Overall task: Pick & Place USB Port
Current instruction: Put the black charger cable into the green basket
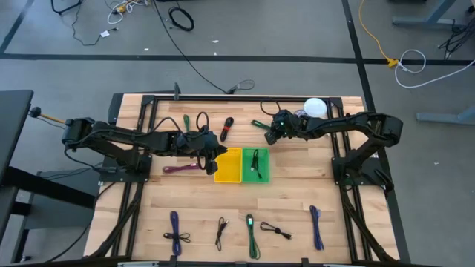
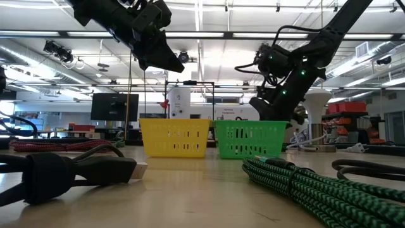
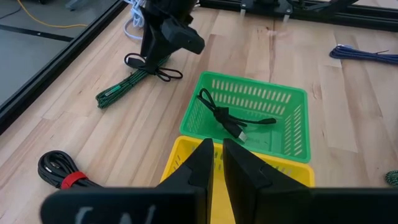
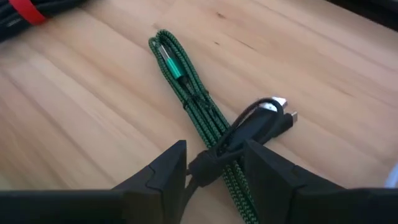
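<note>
1. The high view alone takes in the whole slatted wooden table (image 1: 297, 193): a yellow basket (image 1: 228, 165) and a green basket (image 1: 255, 165) touch side by side at its middle, and five bundled cables lie in a row along the near edge.
2. The left gripper (image 1: 215, 158) hangs over the yellow basket's left edge. The left wrist view shows its two dark fingers (image 3: 199, 165) almost together with only a thin slit between them and nothing in it.
3. That same wrist view looks down into the green basket, a rectangular plastic tub with slotted walls, where a thin black USB cable (image 3: 225, 117) lies loosely coiled, its metal plug showing.
4. The right gripper (image 1: 272, 136) sits at the far side of the table, beyond the green basket.
5. Only the right wrist view shows its grip: the fingers (image 4: 168, 168) stand partly open around a black cable (image 4: 252, 130) with a silver plug, which crosses a braided green cable (image 4: 193, 99) on the wood.
6. The low view shows the baskets' slotted fronts, a braided green cable (image 2: 304, 183) and a black strapped bundle (image 2: 63, 171) nearest the camera.
</note>
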{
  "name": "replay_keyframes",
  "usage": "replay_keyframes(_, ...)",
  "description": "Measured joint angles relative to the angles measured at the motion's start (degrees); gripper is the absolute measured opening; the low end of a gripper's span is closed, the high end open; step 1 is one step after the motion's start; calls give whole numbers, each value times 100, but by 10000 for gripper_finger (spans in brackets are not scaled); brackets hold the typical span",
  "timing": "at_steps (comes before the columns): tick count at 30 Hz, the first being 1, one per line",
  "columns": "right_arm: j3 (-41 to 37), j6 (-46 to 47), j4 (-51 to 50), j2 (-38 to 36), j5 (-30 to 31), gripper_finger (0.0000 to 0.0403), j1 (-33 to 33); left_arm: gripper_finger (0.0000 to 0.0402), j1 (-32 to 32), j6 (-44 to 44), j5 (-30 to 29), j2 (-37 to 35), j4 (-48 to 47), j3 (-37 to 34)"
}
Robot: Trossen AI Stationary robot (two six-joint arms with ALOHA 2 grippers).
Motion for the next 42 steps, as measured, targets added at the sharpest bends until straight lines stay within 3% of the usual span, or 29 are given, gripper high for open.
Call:
replay_keyframes(14, 0, 232, -188, 88, 50, 162, -2, 39, 0, 15, 0, 0, -2, 0)
replay_keyframes(20, 0, 228, 213, 240, 51, 159, -2, 39, 0, 15, 0, 0, -7, 0)
replay_keyframes(24, 0, 140, 204, 327, 30, 118, -2, 39, 0, 15, 0, 0, -32, 0)
replay_keyframes(29, 4, 11, 236, 350, -122, 18, -4, 39, 0, 13, 0, 0, -36, 0)
replay_keyframes(36, 4, -28, 237, 239, -51, 4, -3, 39, 0, 11, 0, 0, -39, 0)
replay_keyframes(42, 4, -66, 130, -409, -42, 1, 25, 39, 0, 9, 0, 0, -39, 0)
